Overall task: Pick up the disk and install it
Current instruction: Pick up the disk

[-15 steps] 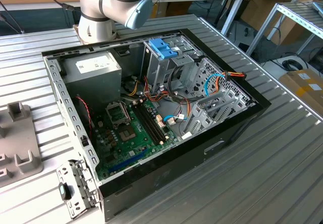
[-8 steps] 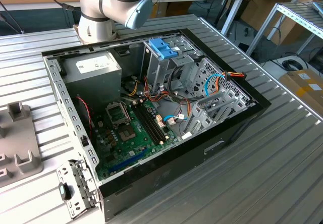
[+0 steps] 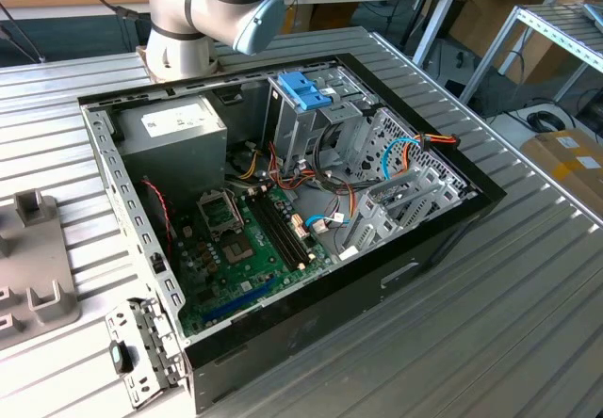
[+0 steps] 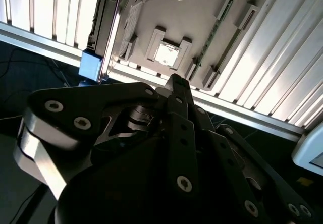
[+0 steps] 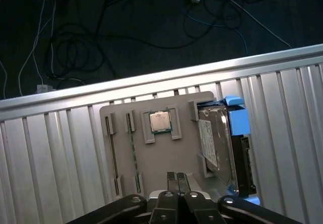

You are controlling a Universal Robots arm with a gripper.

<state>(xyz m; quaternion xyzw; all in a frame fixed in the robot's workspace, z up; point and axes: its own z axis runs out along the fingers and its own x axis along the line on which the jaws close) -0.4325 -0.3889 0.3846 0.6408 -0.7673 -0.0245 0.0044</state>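
The gripper (image 5: 176,177) hangs above the grey plate (image 5: 151,158), its fingers pressed together and holding nothing. The disk (image 5: 218,143) stands on edge in the plate's end slot, apart from the gripper. A chip (image 5: 159,121) sits in the plate's middle holder.

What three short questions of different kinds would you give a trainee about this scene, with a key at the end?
1. True or false: the gripper is holding the disk.
2. Multiple choice: in the first wrist view, what lies in the grey holder plate beside the disk? A) a processor chip B) a fan C) a screwdriver
3. Fill in the word: in the exterior view, the computer case lies on the table with its upper side ____, so the motherboard shows.

Key: 1 false, as the shut gripper is empty and the disk stands on edge in the plate; 2 A; 3 open.
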